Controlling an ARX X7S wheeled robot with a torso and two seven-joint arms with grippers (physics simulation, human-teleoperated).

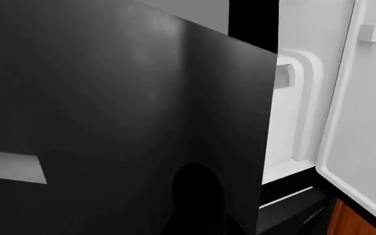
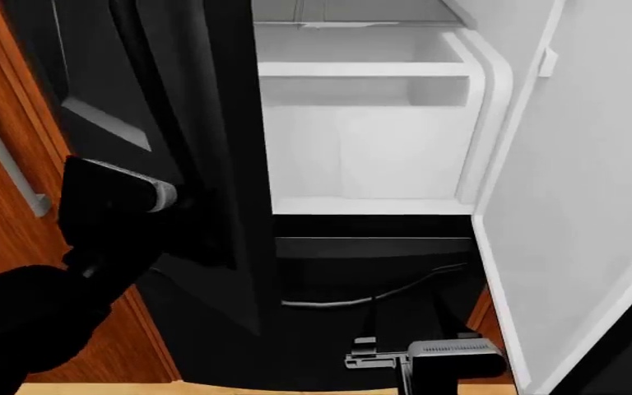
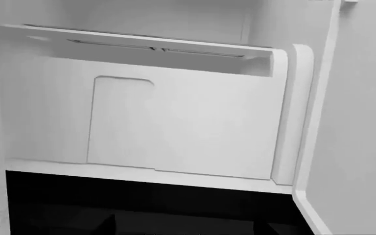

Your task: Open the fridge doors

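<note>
R door [image 2: 591, 189] swung wide, white liner showing; L door [image 2: 184, 99] partly open w/ our L pincer [image 2: 118, 193] on it, grip unclear; R pincer [image 2: 426, 362] low, can't tell.

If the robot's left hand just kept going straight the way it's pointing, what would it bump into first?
Most likely the black left fridge door: it fills the left wrist view just ahead of the left gripper. How near it is cannot be told.

Inside the fridge, a white crisper bin [image 2: 365, 140] sits on the white bottom ledge [image 2: 371, 206] of the compartment, filling it from side to side. A flat shelf [image 2: 360, 69] lies across the bin's top edge. In the right wrist view the bin front [image 3: 175, 127] shows a raised panel.
</note>
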